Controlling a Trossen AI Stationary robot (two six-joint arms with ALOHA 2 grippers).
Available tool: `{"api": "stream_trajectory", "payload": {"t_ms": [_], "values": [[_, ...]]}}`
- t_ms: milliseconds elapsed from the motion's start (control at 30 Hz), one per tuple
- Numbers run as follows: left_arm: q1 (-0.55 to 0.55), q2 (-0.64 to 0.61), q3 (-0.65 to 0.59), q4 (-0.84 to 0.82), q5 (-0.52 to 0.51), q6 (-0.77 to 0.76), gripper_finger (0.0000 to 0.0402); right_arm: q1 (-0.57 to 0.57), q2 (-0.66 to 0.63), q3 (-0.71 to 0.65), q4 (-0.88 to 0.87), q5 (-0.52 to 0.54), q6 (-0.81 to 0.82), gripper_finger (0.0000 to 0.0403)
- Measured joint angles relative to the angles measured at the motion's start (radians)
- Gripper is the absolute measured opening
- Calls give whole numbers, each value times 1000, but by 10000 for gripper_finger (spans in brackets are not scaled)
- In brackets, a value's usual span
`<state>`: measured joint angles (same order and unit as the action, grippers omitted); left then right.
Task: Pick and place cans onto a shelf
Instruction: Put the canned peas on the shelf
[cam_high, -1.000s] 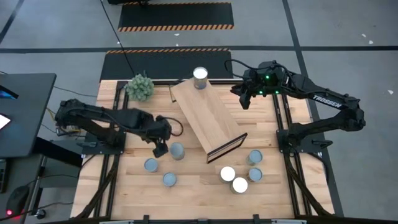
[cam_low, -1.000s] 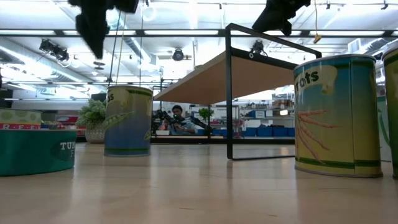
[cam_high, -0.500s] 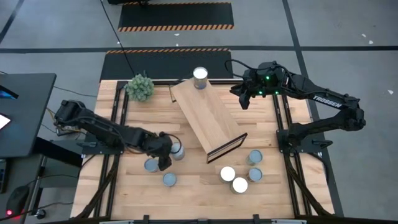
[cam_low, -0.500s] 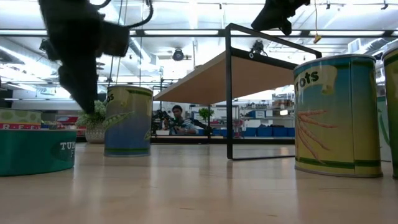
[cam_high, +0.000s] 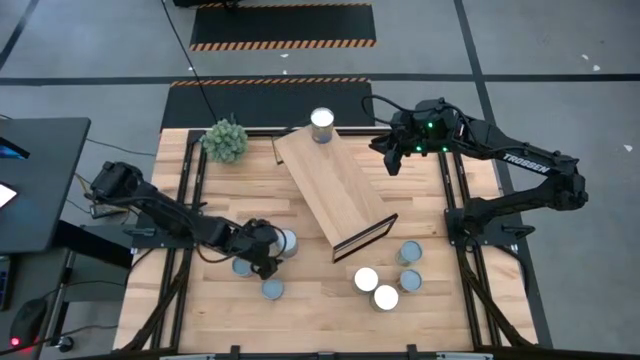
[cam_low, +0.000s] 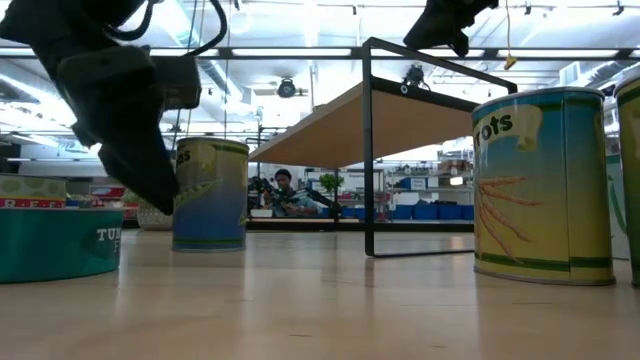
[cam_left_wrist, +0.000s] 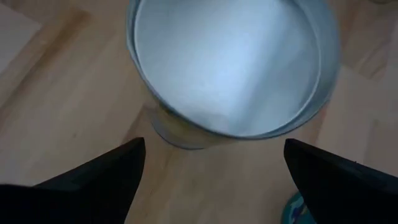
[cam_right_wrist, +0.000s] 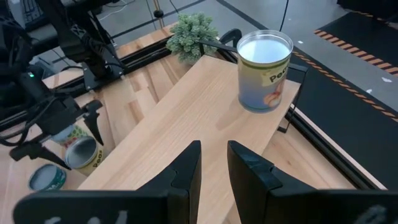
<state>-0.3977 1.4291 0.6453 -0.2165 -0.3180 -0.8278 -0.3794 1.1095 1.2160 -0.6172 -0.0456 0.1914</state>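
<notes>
The left gripper (cam_high: 262, 262) hangs low over the butcher-block tabletop (cam_high: 320, 305) with its 2 dark fingers (cam_left_wrist: 99, 180) spread wide apart, straddling a tall cylindrical tin with a silvery round top and a pale green label (cam_left_wrist: 233, 62), the one standing near the shelf's dark-framed end in the high view (cam_high: 286, 241). In the low view this tin (cam_low: 210, 195) stands upright on the wood with the gripper's dark bulk just in front of it. It is a rigid steel can, probably full and so fairly heavy for its size; its paper label gives decent friction but the round wall can roll out of a loose pinch, so the sensible hold is across the widest line of the body, about mid-height, fingers square to the axis. A squat teal tin (cam_high: 243, 266) and another small silvery-topped tin (cam_high: 273, 289) sit close by, so the descent needs care not to clip them. 4 more cans (cam_high: 385, 281) cluster beyond the shelf's framed end. The long light-wood shelf (cam_high: 330, 190) lies diagonally, already carrying 1 peach-labelled can (cam_right_wrist: 264, 71) at its far end. The right gripper (cam_right_wrist: 212, 165) hovers to the right of the shelf, fingers nearly together and holding nothing.
</notes>
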Motion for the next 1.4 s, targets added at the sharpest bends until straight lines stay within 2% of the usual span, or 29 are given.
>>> {"api": "stream_trajectory", "payload": {"t_ms": [367, 767, 1067, 1233, 1400], "values": [[7, 83, 0, 141, -80, -25, 394, 0, 0, 0, 3, 0, 19, 85], [8, 90, 0, 154, -199, -59, 391, 0, 0, 0, 3, 1, 20, 85], [8, 90, 0, 154, -276, -59, 341, 0, 0, 0, 2, 1, 40, 85], [8, 90, 0, 153, -282, -46, 308, 0, 0, 0, 2, 1, 42, 85], [8, 88, 0, 151, -282, -19, 302, 0, 0, 0, 2, 1, 42, 85]]}}
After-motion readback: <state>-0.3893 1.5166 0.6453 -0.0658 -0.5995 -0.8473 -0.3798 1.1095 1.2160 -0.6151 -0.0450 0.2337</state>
